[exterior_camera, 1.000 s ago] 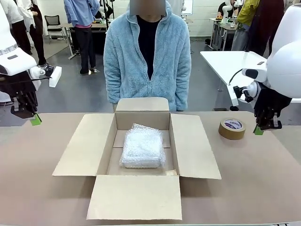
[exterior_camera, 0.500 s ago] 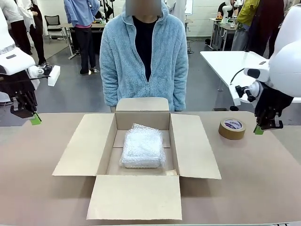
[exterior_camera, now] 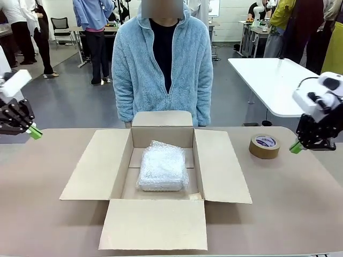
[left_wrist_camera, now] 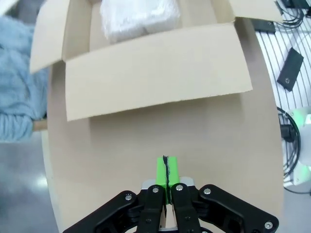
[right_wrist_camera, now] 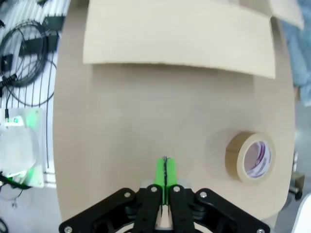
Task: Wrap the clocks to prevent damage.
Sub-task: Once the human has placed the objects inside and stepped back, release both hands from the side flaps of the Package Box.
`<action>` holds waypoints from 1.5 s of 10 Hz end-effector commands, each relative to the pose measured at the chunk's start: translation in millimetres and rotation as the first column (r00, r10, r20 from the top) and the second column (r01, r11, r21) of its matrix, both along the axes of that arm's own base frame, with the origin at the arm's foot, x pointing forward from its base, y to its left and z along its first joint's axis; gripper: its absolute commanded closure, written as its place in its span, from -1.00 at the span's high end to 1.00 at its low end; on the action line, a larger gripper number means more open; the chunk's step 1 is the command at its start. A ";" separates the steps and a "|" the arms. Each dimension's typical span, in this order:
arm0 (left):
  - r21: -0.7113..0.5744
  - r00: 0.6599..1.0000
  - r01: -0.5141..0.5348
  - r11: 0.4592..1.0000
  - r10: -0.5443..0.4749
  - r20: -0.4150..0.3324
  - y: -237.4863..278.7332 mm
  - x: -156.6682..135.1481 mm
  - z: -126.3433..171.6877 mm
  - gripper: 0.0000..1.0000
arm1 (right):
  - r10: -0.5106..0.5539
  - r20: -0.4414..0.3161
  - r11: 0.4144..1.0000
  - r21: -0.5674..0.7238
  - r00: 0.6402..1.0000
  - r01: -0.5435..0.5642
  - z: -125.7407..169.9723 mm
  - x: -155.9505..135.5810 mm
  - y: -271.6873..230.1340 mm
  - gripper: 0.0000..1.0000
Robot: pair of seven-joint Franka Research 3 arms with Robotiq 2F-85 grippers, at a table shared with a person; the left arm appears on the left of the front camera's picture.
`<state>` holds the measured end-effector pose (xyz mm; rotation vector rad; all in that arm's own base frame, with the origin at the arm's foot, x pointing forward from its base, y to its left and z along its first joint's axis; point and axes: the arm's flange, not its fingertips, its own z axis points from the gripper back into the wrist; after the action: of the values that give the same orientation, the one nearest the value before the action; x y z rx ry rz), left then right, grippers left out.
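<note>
Right, the clocks (exterior_camera: 162, 167) sit as one whitish bubble-wrap bundle on the floor of the open cardboard box (exterior_camera: 220, 171). The box is mid-surface with all four flaps folded out, and the wrap hides what's inside the bundle.

The left tool (exterior_camera: 35, 132) hangs at the far left edge of the front view, above the surface (exterior_camera: 289, 209). Its green pads are pressed together with nothing between them. The bundle is well apart from it, toward the middle, with the box's left flap between them. In the left wrist view the same tool (left_wrist_camera: 166, 170) has its pads closed to a thin seam. A box flap lies ahead of it, and part of the bundle (left_wrist_camera: 138, 17) shows beyond at the top edge.

The right tool (exterior_camera: 295, 146) hangs at the right side, pads also pressed together and empty (tips angled down toward the surface). It is near the brown tape roll (exterior_camera: 264, 146) but not touching it, and the bundle is well apart, past the right flap. In the right wrist view the tool (right_wrist_camera: 164, 171) is closed, the tape roll (right_wrist_camera: 250, 157) lies flat off to one side, and a box flap is ahead.

A person (exterior_camera: 163, 69) in a light blue fleece stands at the far side, behind the box.
</note>
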<state>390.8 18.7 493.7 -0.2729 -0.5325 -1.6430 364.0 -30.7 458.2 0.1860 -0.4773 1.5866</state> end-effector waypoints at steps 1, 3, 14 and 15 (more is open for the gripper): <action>-0.170 0.998 0.037 0.985 -0.043 -0.035 22.7 7.2 -17.0 -0.99 | 0.050 -0.006 0.967 0.251 0.999 -0.046 -15.9 10.8 -28.3 -0.98; -0.327 0.992 -0.059 0.943 0.020 -0.121 45.8 9.6 -36.2 -0.99 | 0.034 -0.015 0.930 0.367 0.999 -0.026 -31.6 16.1 -54.5 -0.98; -0.433 0.969 -0.190 0.881 0.098 -0.226 75.8 -9.8 -53.9 -0.99 | -0.029 -0.039 0.868 0.494 0.999 0.045 -69.4 10.8 -91.1 -0.98; -0.433 0.969 -0.190 0.881 0.098 -0.226 75.8 -9.8 -53.9 -0.99 | -0.029 -0.039 0.868 0.494 0.999 0.045 -69.4 10.8 -91.1 -0.98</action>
<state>380.1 94.4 439.8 -0.7076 -0.7408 -1.3117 375.3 -124.3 389.0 0.5800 -0.8178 1.3998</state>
